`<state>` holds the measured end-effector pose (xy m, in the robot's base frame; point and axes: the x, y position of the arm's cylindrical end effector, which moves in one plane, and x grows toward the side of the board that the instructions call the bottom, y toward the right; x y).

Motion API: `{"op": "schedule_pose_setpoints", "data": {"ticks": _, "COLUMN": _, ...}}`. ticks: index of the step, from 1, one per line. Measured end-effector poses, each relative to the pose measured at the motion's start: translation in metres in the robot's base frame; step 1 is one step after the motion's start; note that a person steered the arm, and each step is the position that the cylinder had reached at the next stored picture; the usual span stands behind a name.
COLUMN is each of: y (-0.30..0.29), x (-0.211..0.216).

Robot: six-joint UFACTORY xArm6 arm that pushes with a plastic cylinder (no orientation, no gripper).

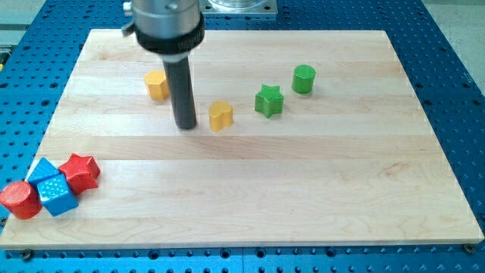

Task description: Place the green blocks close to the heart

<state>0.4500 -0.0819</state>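
Note:
A yellow heart block (220, 115) lies near the middle of the wooden board (303, 189). A green star block (268, 100) lies to its right, apart from it. A green cylinder (304, 79) stands further right and a little higher in the view. My tip (186, 125) rests on the board just left of the yellow heart, with a small gap between them. A yellow hexagonal block (158, 85) lies up and to the left of the rod.
At the board's lower left corner a cluster sits together: a red cylinder (20, 199), a blue cube (57, 195), a blue block (43, 171) behind it and a red star-like block (79, 172). Blue perforated table (455, 61) surrounds the board.

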Motion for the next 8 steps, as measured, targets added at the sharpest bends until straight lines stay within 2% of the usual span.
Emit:
{"op": "schedule_pose_setpoints", "data": {"ticks": 1, "y": 0.048, "x": 0.012}}
{"op": "schedule_pose_setpoints", "data": {"ticks": 2, "y": 0.034, "x": -0.003}}
{"op": "schedule_pose_setpoints", "data": {"ticks": 3, "y": 0.052, "x": -0.006}}
{"op": "schedule_pose_setpoints", "data": {"ticks": 4, "y": 0.156, "x": -0.004}}
{"op": "schedule_pose_setpoints", "data": {"ticks": 5, "y": 0.190, "x": -0.041}}
{"op": "schedule_pose_setpoints", "data": {"ticks": 6, "y": 0.104, "x": -0.038}}
{"op": "schedule_pose_setpoints", "data": {"ticks": 7, "y": 0.151, "x": -0.029}}
{"op": "schedule_pose_setpoints", "data": {"ticks": 8, "y": 0.250, "x": -0.068}}
